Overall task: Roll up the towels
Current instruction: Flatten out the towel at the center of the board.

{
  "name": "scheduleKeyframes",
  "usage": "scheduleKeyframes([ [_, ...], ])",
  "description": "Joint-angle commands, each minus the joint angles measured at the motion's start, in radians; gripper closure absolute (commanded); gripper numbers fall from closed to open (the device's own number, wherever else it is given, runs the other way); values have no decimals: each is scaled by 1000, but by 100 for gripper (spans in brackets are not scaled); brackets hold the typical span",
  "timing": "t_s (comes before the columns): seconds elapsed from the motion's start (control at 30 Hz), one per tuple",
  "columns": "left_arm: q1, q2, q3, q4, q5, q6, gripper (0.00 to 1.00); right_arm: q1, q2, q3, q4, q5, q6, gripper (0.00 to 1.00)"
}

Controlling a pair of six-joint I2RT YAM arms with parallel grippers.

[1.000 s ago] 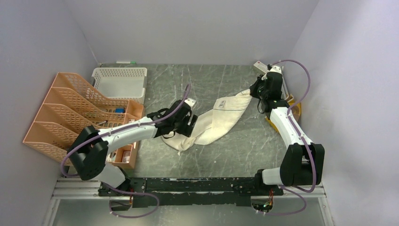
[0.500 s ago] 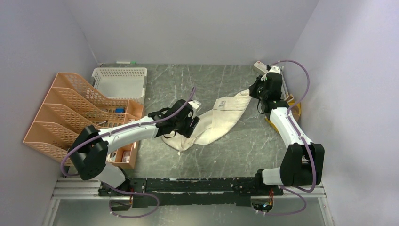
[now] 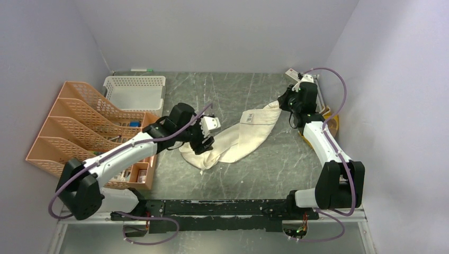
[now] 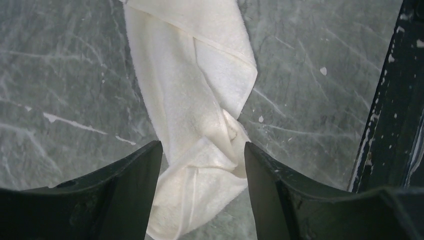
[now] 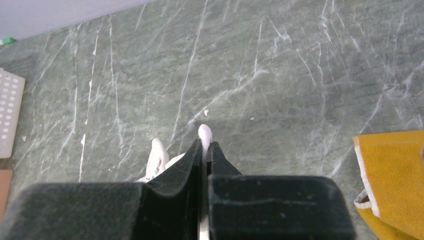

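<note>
Off-white towel (image 3: 241,136) slack and diagonal across the table (image 3: 254,174), near end twisted.
My right gripper (image 5: 205,145) has its fingers pressed together on the far corner. My left gripper (image 4: 202,150) hangs over the bunched end, fingers spread and holding nothing. I'd flatten that twist first, then roll tight from there.

Off-white towel (image 3: 238,136) stretched across mid-table, orange racks (image 3: 79,127) and white basket (image 3: 135,91) crowding left, open tabletop (image 3: 233,90) beyond

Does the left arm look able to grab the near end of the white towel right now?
Probably yes: the left end effector hangs open directly above the off-white towel, nothing in between.
</note>
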Motion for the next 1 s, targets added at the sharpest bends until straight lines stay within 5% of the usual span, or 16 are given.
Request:
scheduleKeyframes([
  [0.0,79,103,40,-42,288,191,29,-7,-11,-8,27,-22,-17,100],
  [0.17,179,257,91,-67,427,233,32,-7,-21,-9,20,-18,-24,100],
  [0.37,185,304,95,-72,424,254,40,-7,-20,-10,24,-19,-28,100],
  [0.53,184,342,100,-68,461,262,55,-7,-17,-12,27,-23,-30,100],
  [0.97,184,382,89,-54,490,257,58,-8,-3,-10,28,-19,-30,100],
])
